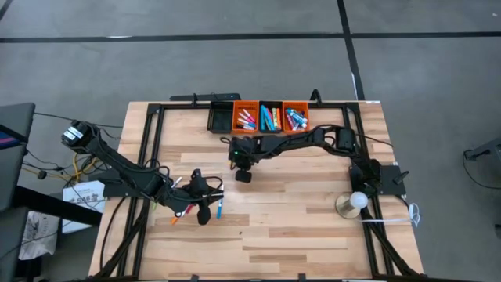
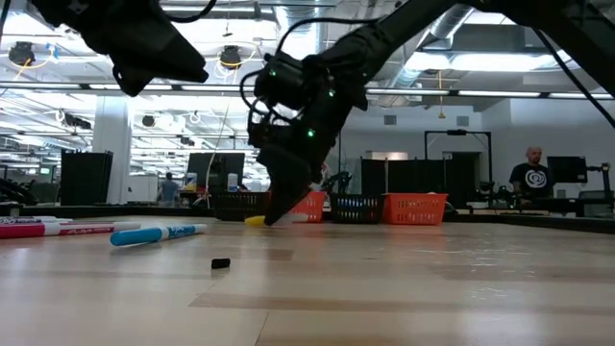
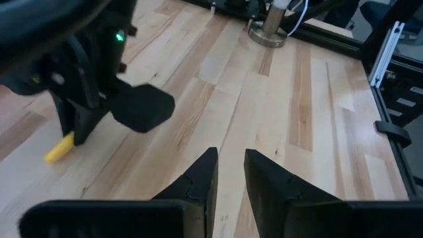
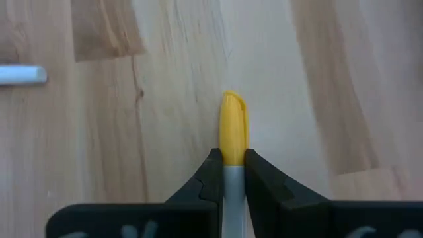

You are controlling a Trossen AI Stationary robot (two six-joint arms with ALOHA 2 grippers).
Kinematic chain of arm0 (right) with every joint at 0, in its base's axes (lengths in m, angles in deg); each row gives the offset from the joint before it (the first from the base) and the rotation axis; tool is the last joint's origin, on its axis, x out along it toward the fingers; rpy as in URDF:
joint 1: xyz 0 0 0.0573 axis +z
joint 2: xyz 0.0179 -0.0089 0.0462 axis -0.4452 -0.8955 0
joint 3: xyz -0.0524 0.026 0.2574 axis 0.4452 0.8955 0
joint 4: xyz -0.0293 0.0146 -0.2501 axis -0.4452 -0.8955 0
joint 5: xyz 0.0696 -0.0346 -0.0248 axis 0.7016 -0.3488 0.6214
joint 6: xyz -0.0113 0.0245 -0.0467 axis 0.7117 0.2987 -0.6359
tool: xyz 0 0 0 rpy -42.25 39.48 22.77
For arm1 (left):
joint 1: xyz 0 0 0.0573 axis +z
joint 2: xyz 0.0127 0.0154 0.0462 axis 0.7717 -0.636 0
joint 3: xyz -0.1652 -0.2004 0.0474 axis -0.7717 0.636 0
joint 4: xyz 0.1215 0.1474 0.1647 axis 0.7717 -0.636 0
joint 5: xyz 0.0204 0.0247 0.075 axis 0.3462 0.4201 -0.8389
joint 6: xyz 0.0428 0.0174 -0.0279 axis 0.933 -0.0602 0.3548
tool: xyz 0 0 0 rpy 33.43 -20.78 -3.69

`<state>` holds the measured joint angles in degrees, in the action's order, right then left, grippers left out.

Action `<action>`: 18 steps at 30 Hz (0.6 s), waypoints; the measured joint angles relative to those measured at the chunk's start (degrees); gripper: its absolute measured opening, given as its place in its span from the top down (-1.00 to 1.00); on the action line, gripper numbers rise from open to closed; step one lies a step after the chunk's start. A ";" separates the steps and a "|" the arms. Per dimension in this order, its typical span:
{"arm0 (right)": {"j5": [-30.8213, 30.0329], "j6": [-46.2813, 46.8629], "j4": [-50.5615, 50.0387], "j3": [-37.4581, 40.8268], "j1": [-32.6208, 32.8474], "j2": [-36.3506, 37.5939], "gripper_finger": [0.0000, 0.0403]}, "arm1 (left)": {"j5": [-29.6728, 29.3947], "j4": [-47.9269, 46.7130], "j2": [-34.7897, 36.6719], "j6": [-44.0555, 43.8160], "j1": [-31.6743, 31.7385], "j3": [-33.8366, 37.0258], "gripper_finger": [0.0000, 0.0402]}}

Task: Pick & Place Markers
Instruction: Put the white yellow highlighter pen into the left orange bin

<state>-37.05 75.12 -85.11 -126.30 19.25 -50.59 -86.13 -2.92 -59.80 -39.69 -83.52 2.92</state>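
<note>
While the yellow-capped marker (image 4: 232, 142) sits clamped between the right gripper (image 4: 229, 173) fingers, just above the table (image 1: 313, 227) near the bins (image 1: 270, 117) | left gripper (image 3: 230, 175): fingers nearly together, empty, beside loose markers (image 1: 219, 207)

I worked over a light wooden table (image 1: 297, 227) with a black frame. Four small bins (image 1: 271, 117) stood in a row at its far edge, black and orange by turns. A few loose markers (image 1: 220, 207) lay on the boards near the left side, a blue one among them. A small black bit (image 2: 221, 262) lay close by.
</note>
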 joint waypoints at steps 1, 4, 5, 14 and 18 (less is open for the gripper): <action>-0.20 -0.42 -1.02 -1.07 -0.06 -0.02 0.86 | 0.00 0.16 0.00 -0.02 0.00 0.21 0.64; -0.47 -1.79 -5.57 -4.61 -0.37 -0.02 0.86 | 0.00 0.42 -0.02 -0.02 0.00 0.51 0.64; -0.57 -2.36 -7.75 -5.94 -0.51 -0.02 0.86 | 0.00 0.56 -0.02 -0.02 -0.02 0.51 0.64; -6.21 -6.18 -22.25 -20.02 -4.54 0.17 0.86 | 0.00 0.90 -0.02 -0.02 0.00 0.51 0.64; -4.94 -6.65 -25.53 -24.96 -9.09 0.26 0.86 | 0.00 0.90 -0.02 -0.02 0.00 0.51 0.64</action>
<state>-41.99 68.47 -110.63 -151.26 10.17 -50.33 -86.13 -2.02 -59.82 -39.70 -83.52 3.43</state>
